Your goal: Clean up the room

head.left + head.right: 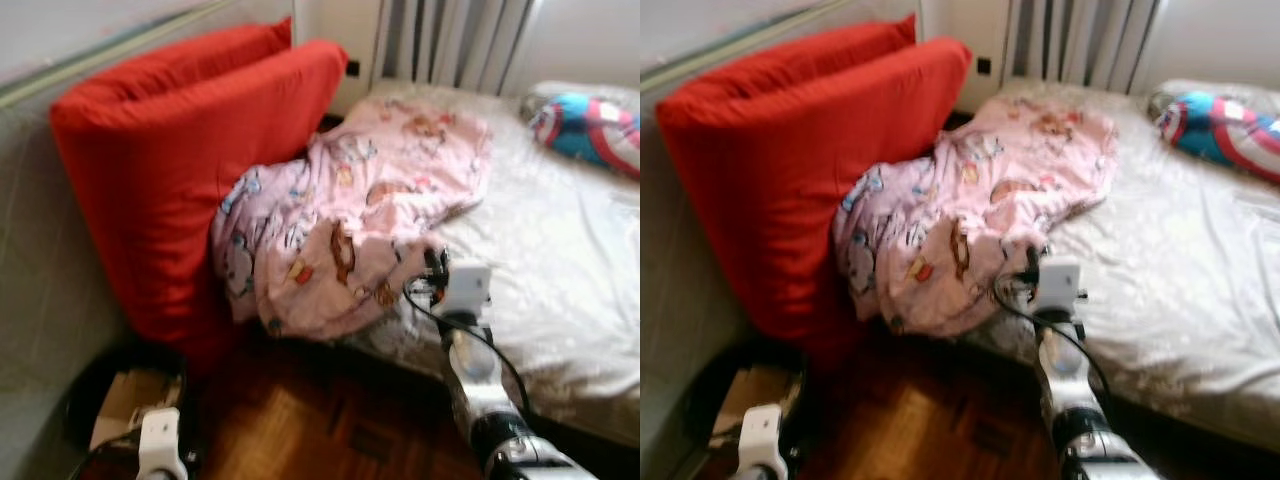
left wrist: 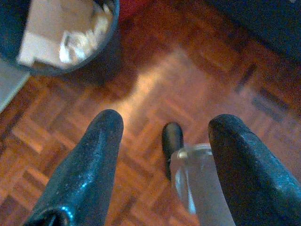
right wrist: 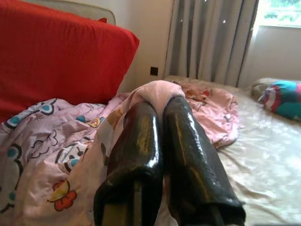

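Head views first: right arm stretched forward and up from the lower edge, silver forearm trailing a black cable, right gripper [image 1: 436, 262] at the near edge of the bed [image 1: 560, 270], buried in a fold of the pink blanket [image 1: 340, 215]. One blanket, printed with cartoon figures, heaped over the bed's near corner and spilling down against the red cushions [image 1: 190, 150]. Two cushions, standing on edge, one behind the other, leaning on the grey wall. One round pillow [image 1: 590, 130] in red, white and blue, lying at the far side of the bed, well apart from the blanket. One dark bin [image 1: 125, 400] on the parquet floor [image 1: 320, 430] below the cushions, cardboard and paper inside. Left arm low at the bottom edge, just beside the bin, wrist pointing down.

Left wrist view: left gripper [image 2: 164, 155] hanging over the floor, two black fingers [image 2: 89, 169] spread wide, nothing between them. Bin rim in the corner, scraps of paper visible within. Robot's own foot blurred beneath.

Right wrist view: two black fingers [image 3: 136, 155] pressed together, clenched on a pinched ridge of pink blanket bulging over the tips. Cushions behind, grey curtain [image 3: 207, 42] beyond the bed, pillow off to the side.
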Robot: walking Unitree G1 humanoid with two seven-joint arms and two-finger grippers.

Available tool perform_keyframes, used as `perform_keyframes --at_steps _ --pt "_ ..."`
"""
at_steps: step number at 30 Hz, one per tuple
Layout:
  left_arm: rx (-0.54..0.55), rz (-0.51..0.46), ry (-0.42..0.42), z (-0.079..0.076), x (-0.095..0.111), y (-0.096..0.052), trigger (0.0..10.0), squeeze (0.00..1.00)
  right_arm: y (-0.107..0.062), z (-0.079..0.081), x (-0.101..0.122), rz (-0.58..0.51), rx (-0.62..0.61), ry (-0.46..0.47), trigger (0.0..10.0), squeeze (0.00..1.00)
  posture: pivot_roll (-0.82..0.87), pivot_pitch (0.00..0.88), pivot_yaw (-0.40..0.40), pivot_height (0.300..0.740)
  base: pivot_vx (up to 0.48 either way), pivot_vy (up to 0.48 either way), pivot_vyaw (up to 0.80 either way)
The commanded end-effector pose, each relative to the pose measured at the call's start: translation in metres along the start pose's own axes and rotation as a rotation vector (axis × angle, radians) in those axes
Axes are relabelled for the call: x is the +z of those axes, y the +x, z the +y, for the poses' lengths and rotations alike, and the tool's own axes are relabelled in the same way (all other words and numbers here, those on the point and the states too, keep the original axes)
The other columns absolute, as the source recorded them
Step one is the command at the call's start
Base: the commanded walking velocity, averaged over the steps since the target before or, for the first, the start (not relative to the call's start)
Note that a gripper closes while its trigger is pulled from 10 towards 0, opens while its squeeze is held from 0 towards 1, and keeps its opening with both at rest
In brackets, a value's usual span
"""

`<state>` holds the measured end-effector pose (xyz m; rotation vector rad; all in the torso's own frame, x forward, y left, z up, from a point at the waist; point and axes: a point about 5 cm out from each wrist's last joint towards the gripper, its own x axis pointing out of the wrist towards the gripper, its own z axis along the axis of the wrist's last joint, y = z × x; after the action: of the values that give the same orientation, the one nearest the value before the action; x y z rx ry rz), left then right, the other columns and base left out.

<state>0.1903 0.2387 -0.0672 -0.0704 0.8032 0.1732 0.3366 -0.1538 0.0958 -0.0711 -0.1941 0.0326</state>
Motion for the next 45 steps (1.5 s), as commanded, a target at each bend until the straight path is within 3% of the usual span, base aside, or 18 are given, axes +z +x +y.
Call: perform_keyframes --at_steps 1,10,13,14,16,18,20,26,29,33,36,39,42,45 --pt "-0.004 0.012 0.010 0.000 -0.001 0.000 10.0 0.00 0.007 0.001 0.017 -0.090 0.019 -0.020 10.0 0.00 -0.04 0.052 -0.026 0.740 -0.247 0.000 0.00" --pt "-0.004 0.022 0.018 0.000 -0.001 0.000 10.0 0.00 0.015 0.007 0.036 -0.171 0.072 -0.045 10.0 0.00 -0.05 0.052 -0.028 0.740 -0.109 0.000 0.00" --pt "-0.009 0.027 0.021 -0.001 -0.002 0.000 10.0 0.00 0.009 0.002 0.009 0.005 0.047 -0.037 10.0 0.00 -0.04 0.052 -0.032 0.740 0.000 0.000 0.00" --pt "-0.009 0.027 0.021 -0.001 -0.002 0.000 10.0 0.00 0.009 0.002 0.009 0.005 0.047 -0.037 10.0 0.00 -0.04 0.052 -0.032 0.740 0.000 0.000 0.00" --pt "-0.011 0.027 0.018 -0.002 -0.002 0.000 10.0 0.00 -0.003 -0.008 -0.016 0.163 -0.027 0.037 10.0 0.00 -0.04 0.054 -0.032 0.740 0.000 0.000 0.00" --pt "-0.011 0.027 0.018 -0.002 -0.002 0.000 10.0 0.00 -0.004 -0.009 -0.018 0.171 -0.034 0.042 10.0 0.00 -0.04 0.054 -0.032 0.740 0.000 0.000 0.00" --pt "-0.011 0.031 0.020 -0.002 -0.002 0.001 10.0 0.00 -0.013 -0.018 -0.032 0.263 -0.093 0.047 10.0 0.00 -0.05 0.053 -0.030 0.740 0.000 0.000 0.00" --pt "-0.033 0.037 0.054 -0.002 0.000 0.001 10.0 0.00 -0.028 -0.013 -0.054 0.417 -0.055 0.018 10.0 0.00 -0.04 0.048 -0.031 0.740 0.000 0.000 0.00" --pt "-0.037 0.037 0.061 -0.002 0.000 0.001 10.0 0.00 -0.029 -0.012 -0.056 0.427 -0.054 0.006 10.0 0.00 -0.04 0.048 -0.031 0.740 0.000 0.000 0.00" --pt "-0.040 0.039 0.070 -0.002 0.001 0.001 10.0 0.00 -0.023 -0.006 -0.048 0.381 -0.032 0.014 10.0 0.00 -0.05 0.044 -0.027 0.740 0.000 0.000 0.00" --pt "-0.044 0.043 0.076 -0.002 0.001 0.001 10.0 0.00 -0.019 -0.001 -0.042 0.328 0.010 -0.030 10.0 0.00 -0.05 0.042 -0.028 0.740 0.000 0.000 0.00" --pt "-0.045 0.043 0.076 -0.003 0.001 0.002 10.0 0.00 -0.008 0.004 -0.013 0.107 -0.009 0.018 10.0 0.00 -0.05 0.039 -0.030 0.740 0.000 0.000 0.00" --pt "-0.045 0.043 0.077 -0.003 0.001 0.002 10.0 0.00 -0.004 0.006 -0.002 0.034 -0.018 0.014 10.0 0.00 -0.05 0.035 -0.033 0.740 0.000 0.000 0.00" --pt "-0.046 0.044 0.076 -0.003 0.001 0.002 10.0 0.00 -0.002 0.021 0.016 -0.090 0.056 -0.032 10.0 0.00 -0.05 0.033 -0.034 0.740 0.000 0.000 0.00"
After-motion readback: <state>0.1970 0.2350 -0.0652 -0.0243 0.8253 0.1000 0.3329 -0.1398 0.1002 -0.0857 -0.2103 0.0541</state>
